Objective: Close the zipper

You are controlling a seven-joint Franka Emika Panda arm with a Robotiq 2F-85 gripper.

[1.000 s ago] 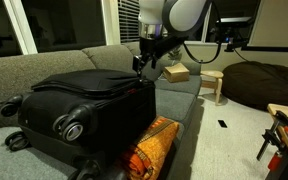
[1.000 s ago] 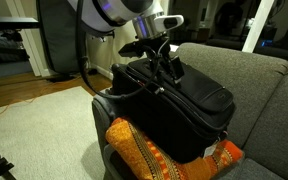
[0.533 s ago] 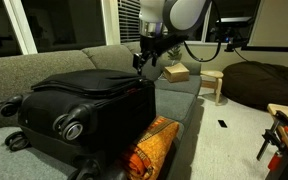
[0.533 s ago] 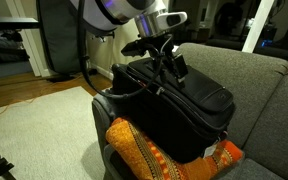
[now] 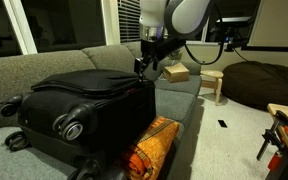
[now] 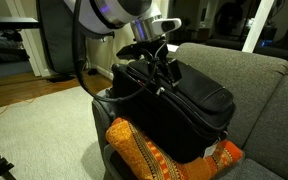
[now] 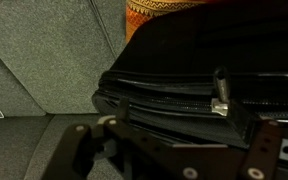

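Note:
A large black soft suitcase lies on its side on the grey couch, also seen in an exterior view. Its zipper runs as thin black lines along the lid-edge seam, with a silver pull near the right. My gripper hangs at the suitcase's far upper corner, close over the seam. In the wrist view the gripper stands open, its dark fingers spread wide at the bottom of the picture, with nothing held between them.
An orange patterned cushion lies partly under the suitcase. A cardboard box sits on the couch behind the gripper. A wooden stool and a dark beanbag stand on the floor beyond.
The gripper has shifted only slightly over the suitcase's corner. Its jaws have stayed open and the suitcase has not moved.

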